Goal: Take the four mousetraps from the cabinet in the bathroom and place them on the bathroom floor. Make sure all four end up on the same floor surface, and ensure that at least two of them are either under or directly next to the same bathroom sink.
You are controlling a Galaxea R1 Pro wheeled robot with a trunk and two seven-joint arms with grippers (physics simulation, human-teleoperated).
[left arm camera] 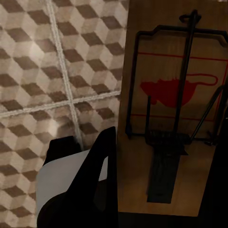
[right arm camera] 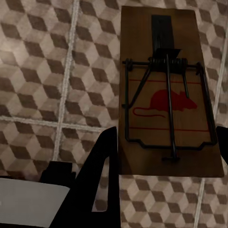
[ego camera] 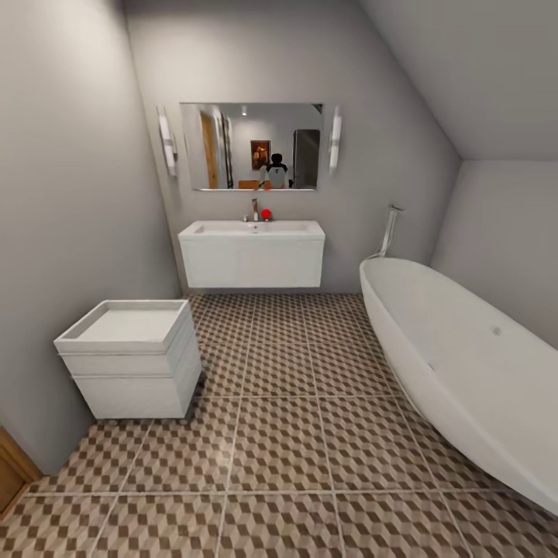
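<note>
each gripper [left arm camera: 156,190] [right arm camera: 164,180] clamps mousetrap [left arm camera: 171,109] [right arm camera: 168,90], long axis along fingers.

Matt wooden mousetraps [right arm camera: 168,90] with black metal wire; glossy white sink [ego camera: 252,253].

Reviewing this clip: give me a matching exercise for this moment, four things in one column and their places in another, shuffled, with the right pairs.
Things:
1. sink
2. bathtub
3. white drawer unit
4. mirror

Places:
A. along the right side of the room in the head view
B. on the far wall above the basin
C. on the floor by the left wall
D. hung on the far wall, clear of the bathroom floor

Pairs: 1-D, 2-A, 3-C, 4-B
</note>
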